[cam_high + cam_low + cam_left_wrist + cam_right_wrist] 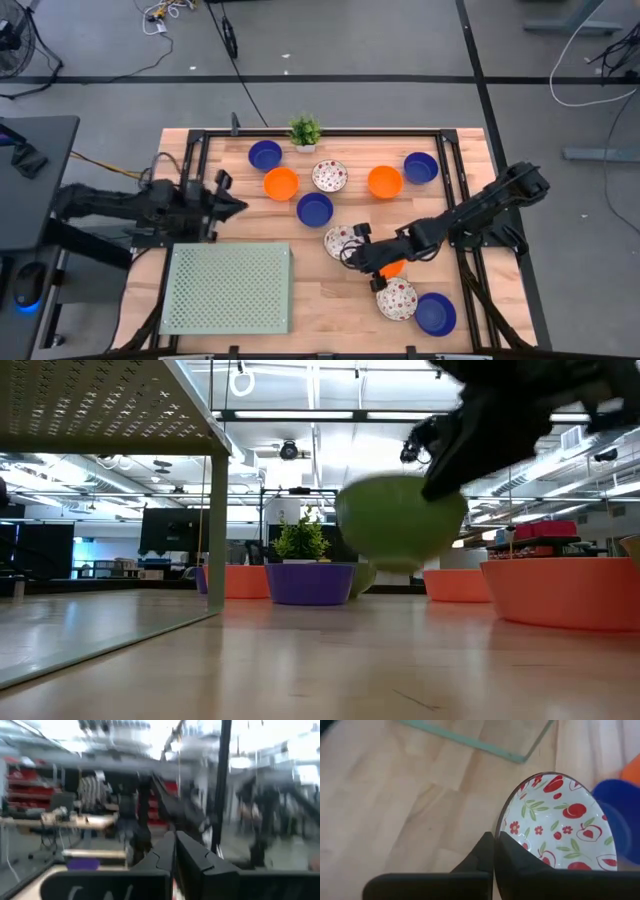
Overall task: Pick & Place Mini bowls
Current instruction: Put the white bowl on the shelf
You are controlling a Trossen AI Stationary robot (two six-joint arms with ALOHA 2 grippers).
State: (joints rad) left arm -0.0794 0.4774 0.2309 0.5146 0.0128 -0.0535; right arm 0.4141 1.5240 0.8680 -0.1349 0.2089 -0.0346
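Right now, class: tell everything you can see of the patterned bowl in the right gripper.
The patterned bowl is small, round and shallow, white inside with red fruit, small flowers and green leaves. Its outside looks green in the low view. The right gripper is shut on its rim. It hangs lifted, clear of the table, near the tray.

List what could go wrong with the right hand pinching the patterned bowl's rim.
1. The right hand is shut on just the rim of the white red-patterned bowl, which looks lifted in the low view. This one-sided pinch may let it tilt or slip out.
2. An orange bowl lies under that arm and a blue bowl sits close. A swing toward the green tray could knock them.
The left hand is moving at the table's left side.
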